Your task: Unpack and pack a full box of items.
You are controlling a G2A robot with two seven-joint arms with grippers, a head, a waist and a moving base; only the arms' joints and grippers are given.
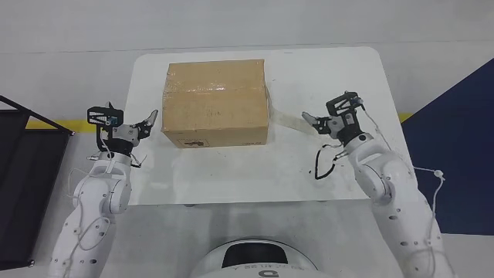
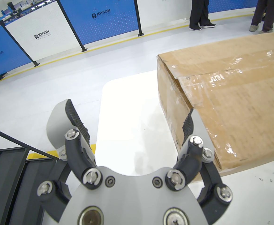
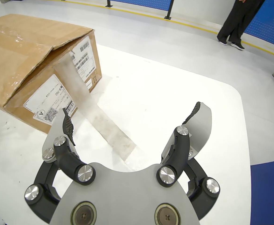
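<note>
Box (image 1: 217, 102): sitting closed on the table (image 1: 332, 69), between the grippers.
Left gripper (image 2: 129, 111): hovering beside one end, fingers spread, empty.
Right gripper (image 3: 132, 110): hovering off the other end, fingers spread, empty.
Right wrist view: showing a tape strip (image 3: 97, 115) trailing from the labelled end.

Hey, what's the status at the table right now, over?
Left gripper open, empty, beside box. Right gripper open, empty, opposite side. Box on table, flaps down. Loose tape strip trails from box toward right gripper.
</note>
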